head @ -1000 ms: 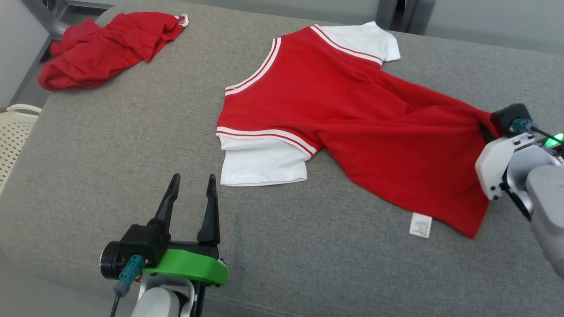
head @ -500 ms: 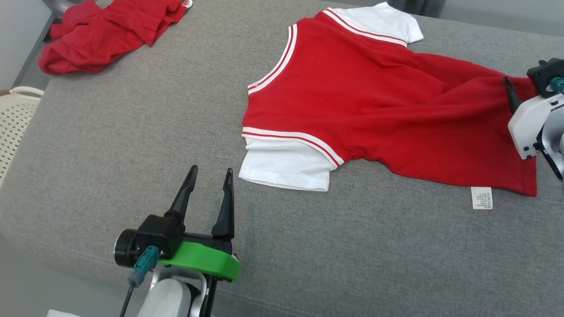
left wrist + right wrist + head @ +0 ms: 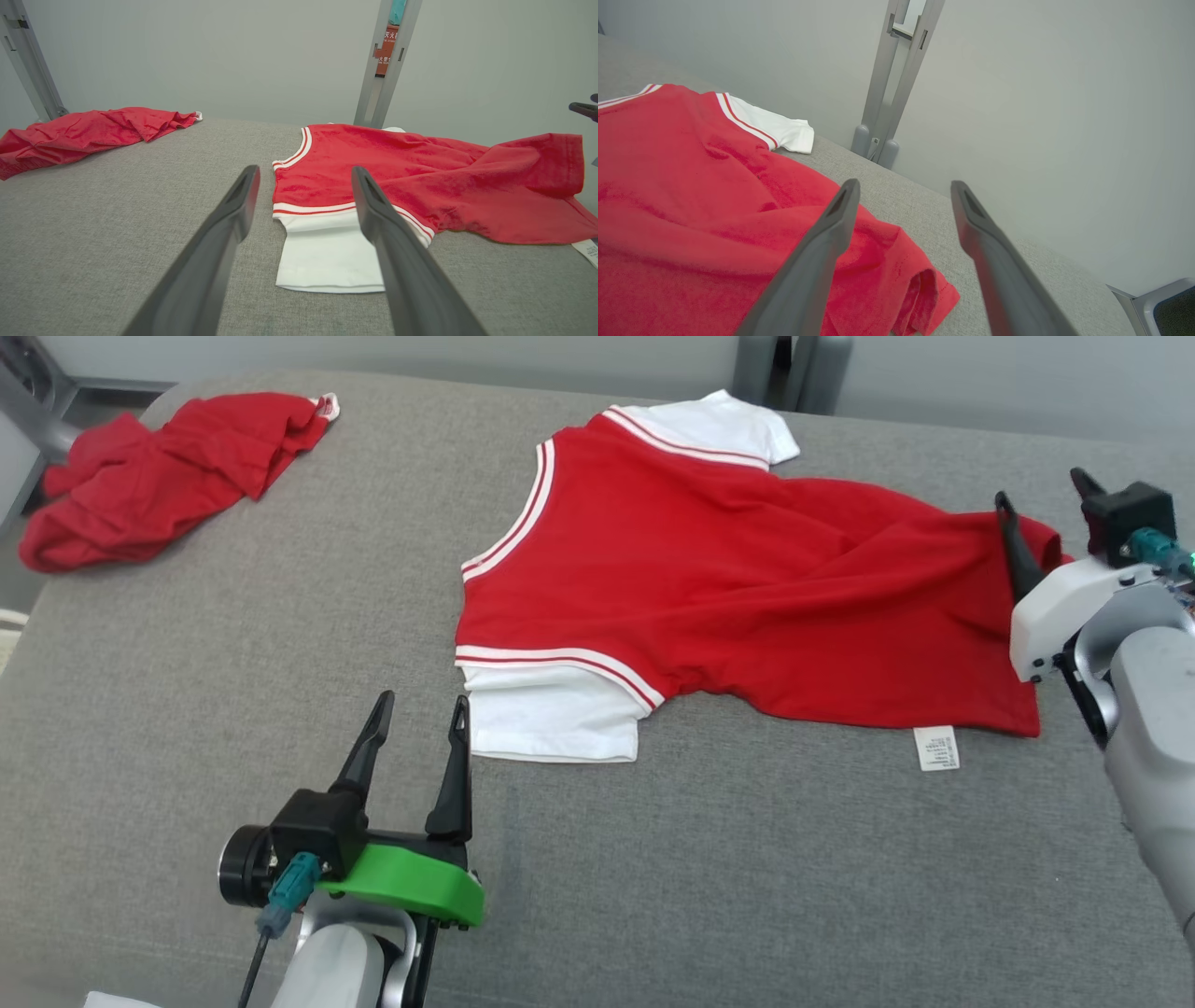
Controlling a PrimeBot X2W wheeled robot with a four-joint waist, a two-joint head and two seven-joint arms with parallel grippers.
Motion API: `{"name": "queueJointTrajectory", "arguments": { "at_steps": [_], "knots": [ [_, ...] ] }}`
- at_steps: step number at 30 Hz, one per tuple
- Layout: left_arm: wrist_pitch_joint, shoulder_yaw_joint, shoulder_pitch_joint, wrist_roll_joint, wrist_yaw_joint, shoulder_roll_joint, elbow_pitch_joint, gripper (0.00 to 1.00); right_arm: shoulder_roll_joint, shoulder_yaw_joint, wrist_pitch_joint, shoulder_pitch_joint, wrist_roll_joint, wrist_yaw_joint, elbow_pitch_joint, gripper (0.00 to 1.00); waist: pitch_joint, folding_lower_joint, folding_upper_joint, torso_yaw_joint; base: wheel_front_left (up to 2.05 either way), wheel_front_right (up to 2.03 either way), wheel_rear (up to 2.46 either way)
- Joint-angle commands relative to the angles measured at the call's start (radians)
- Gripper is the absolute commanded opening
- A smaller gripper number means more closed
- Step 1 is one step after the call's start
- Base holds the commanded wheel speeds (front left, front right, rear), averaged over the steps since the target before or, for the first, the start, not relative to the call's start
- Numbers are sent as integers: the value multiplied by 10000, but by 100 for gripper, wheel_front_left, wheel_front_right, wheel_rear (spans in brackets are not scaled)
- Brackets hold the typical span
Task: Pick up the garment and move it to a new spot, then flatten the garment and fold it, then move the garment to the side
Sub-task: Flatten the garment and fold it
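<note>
Left gripper (image 3: 423, 700) of mine hangs low over the grey cushion (image 3: 280, 616), fingers spread wide and grasping nothing. Beyond it, at the far left corner, lies a crumpled red cloth (image 3: 159, 476). The garment (image 3: 709, 579), a red shirt with white sleeves, lies spread across the middle of the cushion, neckline toward the left, one sleeve just beside my left fingertips, and creases run toward the hem on the right. A white label (image 3: 935, 748) sticks out at the near hem. My right gripper (image 3: 1039, 487) stands at the hem's rumpled far corner, jaws apart, with no cloth between them.
</note>
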Motion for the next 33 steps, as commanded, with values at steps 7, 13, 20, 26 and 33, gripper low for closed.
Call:
{"name": "queueJointTrajectory", "arguments": {
  "at_steps": [7, 13, 20, 26, 33],
  "knots": [
    [-4, 481, 327, -148, -21, 56, 247, 100, 1021, -1546, -77, 2217, -182, -21, -1948, 100, -1251, 0, -1, -1137, 0, 0, 0],
    [-4, 714, 749, -193, 3, 28, 407, 100, 2187, -2715, -80, 4350, -650, -19, -3650, 100, -1698, 0, -1, -1285, 0, 0, 0],
    [-4, 840, 1159, -265, -1, 10, 541, 100, 3174, -3732, -77, 6277, -723, -19, -5351, 100, -1961, 0, -1, -1297, 0, 0, 0],
    [-4, 832, 1142, -271, -21, 1, 668, 100, 3276, -3418, 26, 6937, -127, -19, -5965, 100, -2017, 0, -1, -1257, 0, 0, 0],
    [-4, 869, 978, -379, 43, -6, 796, 100, 3261, -2848, 82, 7226, 496, -19, -6202, 100, -2021, 0, -1, -1185, 0, 0, 0]
  ]
}}
